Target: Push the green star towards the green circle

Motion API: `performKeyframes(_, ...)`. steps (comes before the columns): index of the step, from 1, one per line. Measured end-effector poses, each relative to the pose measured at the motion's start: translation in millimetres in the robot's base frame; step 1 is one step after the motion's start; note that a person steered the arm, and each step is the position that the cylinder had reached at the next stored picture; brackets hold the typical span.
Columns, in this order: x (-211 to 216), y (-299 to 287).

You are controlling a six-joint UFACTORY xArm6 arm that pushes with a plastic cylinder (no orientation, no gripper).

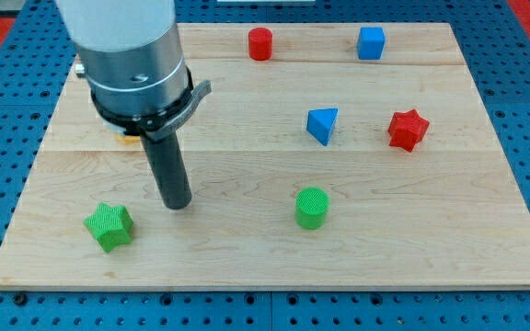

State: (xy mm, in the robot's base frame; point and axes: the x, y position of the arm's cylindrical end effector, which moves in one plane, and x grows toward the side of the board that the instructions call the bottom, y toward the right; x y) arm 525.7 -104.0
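My tip [178, 204], bare and holding nothing, sits right of the green star [109, 226]; best circle behind its left side, then push straight toward the green circle [312, 207].

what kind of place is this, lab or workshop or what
Most likely a robotics lab bench: a wooden board lies on a blue perforated table, small blocks like the green star sit on it, and my tip rests there.
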Motion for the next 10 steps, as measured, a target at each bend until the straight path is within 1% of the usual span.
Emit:
performKeyframes(2, 54, 55)
performKeyframes(3, 69, 102)
performKeyframes(4, 71, 140)
performKeyframes(6, 66, 183)
performKeyframes(7, 56, 200)
performKeyframes(10, 72, -84)
